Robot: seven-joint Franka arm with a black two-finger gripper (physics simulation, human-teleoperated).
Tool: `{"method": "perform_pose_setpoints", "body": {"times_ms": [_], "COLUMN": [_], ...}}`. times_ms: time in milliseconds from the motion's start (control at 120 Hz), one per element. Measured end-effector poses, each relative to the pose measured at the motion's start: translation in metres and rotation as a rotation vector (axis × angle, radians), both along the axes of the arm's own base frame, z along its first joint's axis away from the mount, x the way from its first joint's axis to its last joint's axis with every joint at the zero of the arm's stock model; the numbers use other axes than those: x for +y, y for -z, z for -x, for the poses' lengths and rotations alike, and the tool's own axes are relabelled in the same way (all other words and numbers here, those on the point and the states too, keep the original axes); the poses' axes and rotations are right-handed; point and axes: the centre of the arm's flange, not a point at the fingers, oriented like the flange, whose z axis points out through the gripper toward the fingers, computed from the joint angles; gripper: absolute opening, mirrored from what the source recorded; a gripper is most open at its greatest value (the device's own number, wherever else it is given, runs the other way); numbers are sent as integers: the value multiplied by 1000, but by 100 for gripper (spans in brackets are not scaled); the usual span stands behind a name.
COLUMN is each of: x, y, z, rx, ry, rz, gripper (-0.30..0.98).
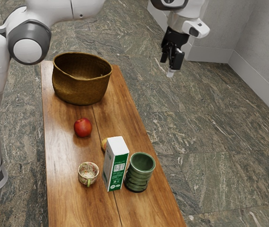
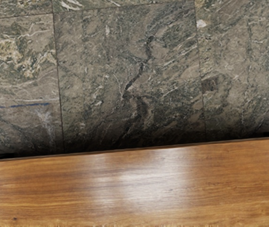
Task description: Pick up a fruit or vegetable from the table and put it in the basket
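My claw [image 1: 168,67] hangs raised, spread. Red apple [image 1: 83,127] on the surface [image 1: 66,151], between woven basket [image 1: 80,91] and patterned cup [image 1: 87,178]; yellowish fruit [image 1: 104,144] mostly hidden by a carton [image 1: 116,163].

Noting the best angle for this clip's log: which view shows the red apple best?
The exterior view: the apple is in full sight there, on the table between the basket and the patterned cup. The wrist view offers bare wood and stone floor, with no apple to be seen.
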Motion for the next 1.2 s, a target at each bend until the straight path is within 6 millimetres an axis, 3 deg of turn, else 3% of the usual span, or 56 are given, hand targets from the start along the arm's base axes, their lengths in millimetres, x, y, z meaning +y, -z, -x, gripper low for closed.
{"method": "perform_pose_setpoints", "body": {"times_ms": [392,492,567,667,758,800,850,917,975,1092,1133,1200], "x": [1,0,-8,-22,-76,-83,-83,-76,-62,-14,-5,1], "y": [1,-77,-94,-78,-11,6,16,31,44,88,98,104], "z": [1,38,48,33,1,-7,-3,42,97,208,228,238], "rx": [15,-130,-165,-148,-25,2,38,107,140,154,141,117], "ry": [-39,-39,-24,41,261,317,342,346,336,270,257,251], "rz": [2,14,23,27,89,100,91,50,28,28,33,34], "gripper": [69,69,69,69,68,68,68,68,69,69,69,69]}}
